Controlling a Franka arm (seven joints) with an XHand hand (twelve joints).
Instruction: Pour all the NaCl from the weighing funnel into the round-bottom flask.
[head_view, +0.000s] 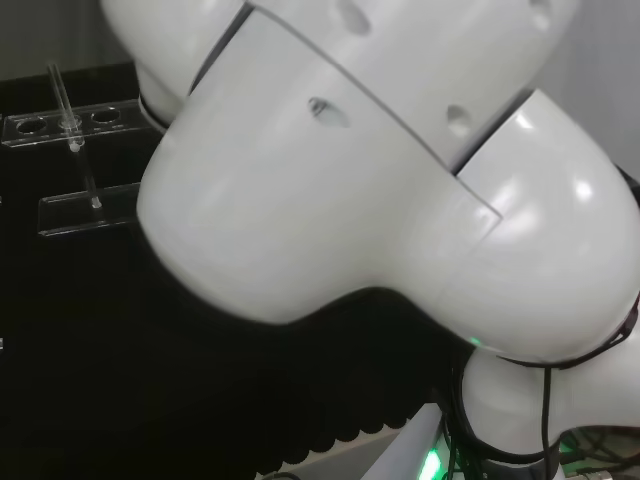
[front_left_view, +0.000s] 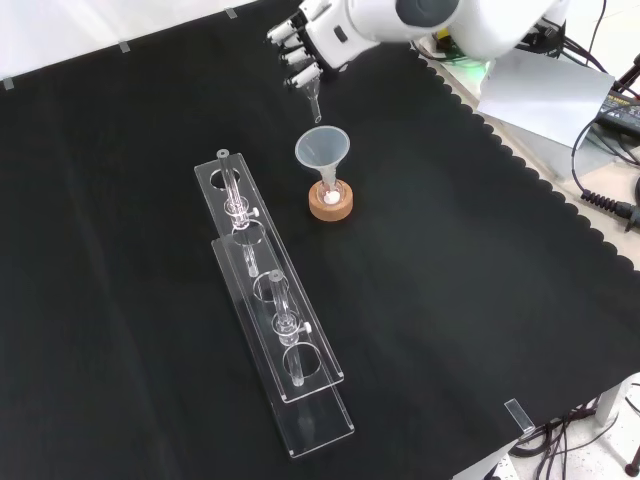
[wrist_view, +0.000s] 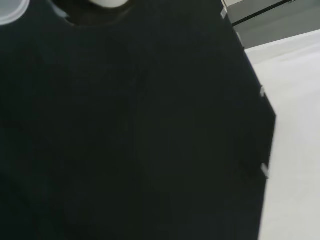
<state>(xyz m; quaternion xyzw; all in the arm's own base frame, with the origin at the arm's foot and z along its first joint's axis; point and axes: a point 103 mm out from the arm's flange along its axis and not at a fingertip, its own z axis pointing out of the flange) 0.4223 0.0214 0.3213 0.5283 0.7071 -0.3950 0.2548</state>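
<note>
1. Where the front view takes in the bench, the hand (front_left_view: 318, 40) hangs above the black cloth (front_left_view: 480, 260), fingers curled round a small clear weighing funnel (front_left_view: 313, 100) whose spout points down.
2. Directly below stands a clear funnel (front_left_view: 322, 150), seated in the round-bottom flask (front_left_view: 329, 196) on a cork ring (front_left_view: 331, 205); white matter shows inside the flask.
3. Left of it stands one clear rack (front_left_view: 275, 300) with tubes.
4. Head view: white arm links (head_view: 380, 170) stand before the bench.

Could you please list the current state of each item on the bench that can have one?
Hand: fingers curled round the weighing funnel, held above the bench.
Weighing funnel: tilted, spout down over the wide funnel.
Funnel: upright in the flask's neck.
Round-bottom flask: upright on its stand, white powder inside.
Cork ring: flat on the cloth.
Clear rack: standing upright, glass tubes in it.
</note>
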